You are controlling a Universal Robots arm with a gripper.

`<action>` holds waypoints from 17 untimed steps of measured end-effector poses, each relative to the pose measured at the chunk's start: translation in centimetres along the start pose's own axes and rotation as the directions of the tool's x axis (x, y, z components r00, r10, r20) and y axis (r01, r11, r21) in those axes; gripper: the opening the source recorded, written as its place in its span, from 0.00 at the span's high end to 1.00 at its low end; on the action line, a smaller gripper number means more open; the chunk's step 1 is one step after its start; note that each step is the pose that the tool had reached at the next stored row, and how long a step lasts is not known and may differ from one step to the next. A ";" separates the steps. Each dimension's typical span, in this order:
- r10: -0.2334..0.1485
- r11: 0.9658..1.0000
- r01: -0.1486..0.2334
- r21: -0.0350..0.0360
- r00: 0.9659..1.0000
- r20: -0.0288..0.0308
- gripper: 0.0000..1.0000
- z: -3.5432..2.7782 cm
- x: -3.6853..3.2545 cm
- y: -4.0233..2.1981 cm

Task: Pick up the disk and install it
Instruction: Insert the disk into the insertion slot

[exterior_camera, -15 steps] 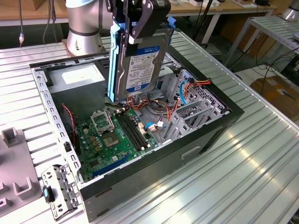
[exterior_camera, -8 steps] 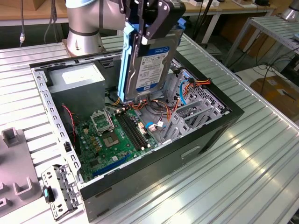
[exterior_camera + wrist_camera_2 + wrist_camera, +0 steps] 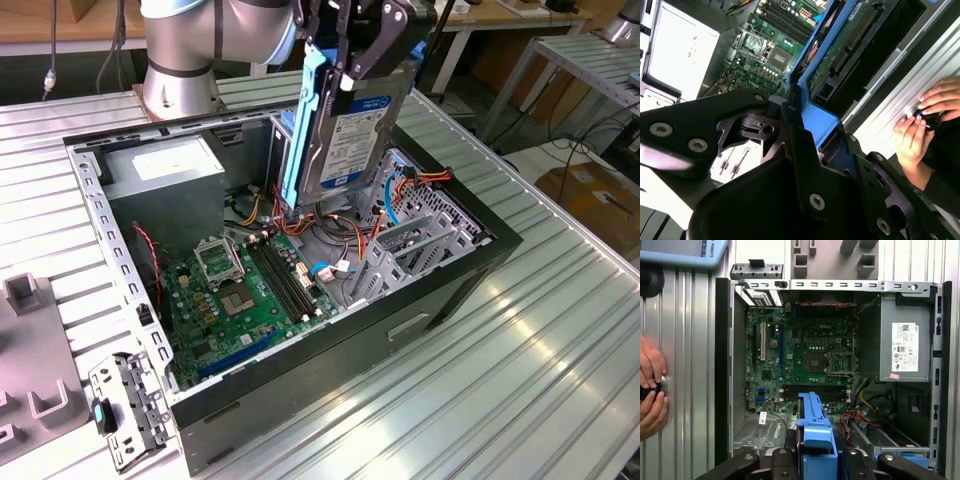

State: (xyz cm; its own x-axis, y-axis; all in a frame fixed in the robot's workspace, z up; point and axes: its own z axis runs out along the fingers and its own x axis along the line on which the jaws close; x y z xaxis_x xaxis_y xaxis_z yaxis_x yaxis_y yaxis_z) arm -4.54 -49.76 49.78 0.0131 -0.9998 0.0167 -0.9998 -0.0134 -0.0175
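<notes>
Disk: the flat silver metal hard drive with a white-and-blue label and a light blue plastic bracket along its edges [image 3: 355, 135] hangs on edge above the open case, touching nothing below it.
Grip: the black two-fingered gripper [image 3: 345, 72] is clenched on the drive's upper end. This leaves the lower end and long sides free, which I judge suits lowering it narrow-end first.
Wrist check: in the first wrist view the bracket [image 3: 815, 425] sits squarely between the black fingers [image 3: 860, 465], so the hold looks centred.
Below the disk: a tangle of orange and red cables [image 3: 330, 235] lies under its lower edge, apart from it.
Case: the black computer tower [image 3: 400, 320] lies on its side with the panel off, so its inside is reachable from above.
Inside: a green motherboard [image 3: 240, 290] lies flat, with a grey power supply box bearing a white sticker [image 3: 165, 170] at the far end.
Table: ribbed aluminium [image 3: 520, 360] carries the case.
Hands: a person's hands [image 3: 650, 385] rest on the table beside the case, well apart from the disk.
Progress: lifted, not yet seated.
</notes>
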 end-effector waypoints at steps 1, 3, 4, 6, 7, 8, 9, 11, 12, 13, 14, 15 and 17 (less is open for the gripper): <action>0.000 1.000 0.000 0.000 1.000 0.000 0.63 0.00 0.04 -0.15; 0.000 1.000 0.000 0.000 1.000 0.000 0.63 0.04 0.34 -0.34; 0.000 1.000 0.000 0.000 1.000 0.000 0.63 0.05 0.52 -0.38; 0.000 1.000 0.000 0.000 1.000 0.000 0.63 0.15 1.19 -0.46; 0.000 1.000 0.000 0.000 1.000 0.000 0.63 0.19 1.44 -0.49; 0.000 1.000 0.000 0.000 1.000 0.000 0.63 0.21 1.65 -0.51; 0.000 1.000 0.000 0.000 1.000 0.000 0.63 0.23 1.87 -0.53; 0.000 1.000 0.000 0.000 1.000 0.000 0.63 0.33 2.69 -0.65; 0.001 1.000 -0.001 0.000 1.000 0.000 0.63 0.35 2.97 -0.71; 0.001 1.000 -0.001 0.000 1.000 -0.001 0.63 0.37 3.29 -0.88; 0.001 1.000 -0.001 0.000 1.000 -0.001 0.63 0.40 3.47 -1.09; 0.001 1.000 -0.001 0.000 1.000 -0.003 0.63 0.44 3.61 -1.61; 0.000 1.000 0.000 -0.001 1.000 -0.004 0.63 0.47 3.69 -2.42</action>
State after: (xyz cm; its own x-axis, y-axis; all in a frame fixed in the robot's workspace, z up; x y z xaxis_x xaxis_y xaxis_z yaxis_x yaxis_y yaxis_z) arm -2.07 -53.42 49.41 0.0126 -0.9997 0.0209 -0.9998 -0.0129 -0.0170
